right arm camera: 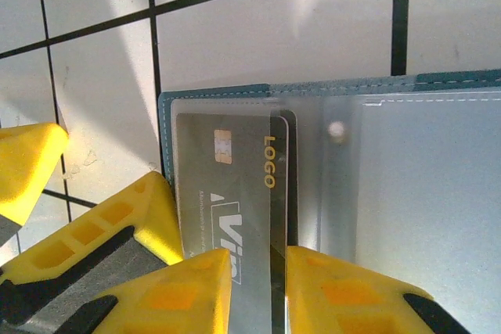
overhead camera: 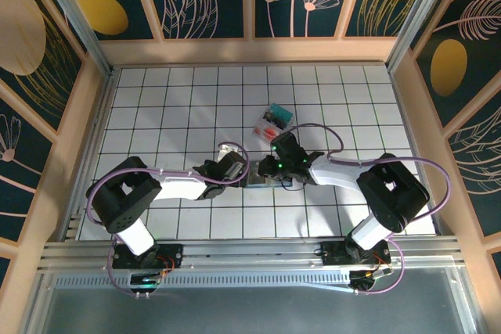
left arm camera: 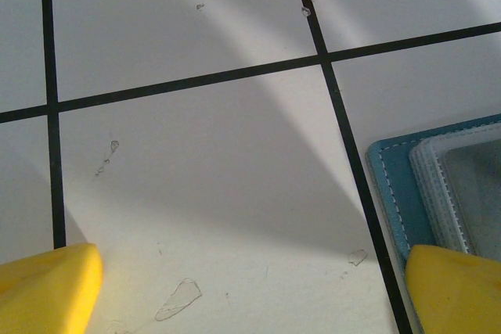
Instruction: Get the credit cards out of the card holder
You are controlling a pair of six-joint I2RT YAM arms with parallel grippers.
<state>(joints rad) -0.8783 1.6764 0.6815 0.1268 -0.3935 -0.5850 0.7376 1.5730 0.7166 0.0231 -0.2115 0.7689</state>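
Note:
The card holder (right arm camera: 391, 82) lies open and flat on the tiled floor, its clear sleeve facing up. A grey credit card (right arm camera: 227, 185) with a chip and gold "LOGO" sits in the left pocket, and a darker card edge (right arm camera: 292, 193) shows just behind it. My right gripper (right arm camera: 258, 271) is closed down to a narrow gap with that card's edge between the fingertips. My left gripper (left arm camera: 250, 291) is spread wide open; its right finger (left arm camera: 454, 287) sits over a corner of the holder (left arm camera: 395, 185). In the top view both grippers (overhead camera: 237, 168) (overhead camera: 272, 168) meet at the holder (overhead camera: 257, 183).
A clear plastic box with teal and pink-red things in it stands one tile beyond the grippers. A yellow finger of the left arm (right arm camera: 27, 162) shows at the left of the right wrist view. Wooden walls (overhead camera: 102, 91) ring the floor.

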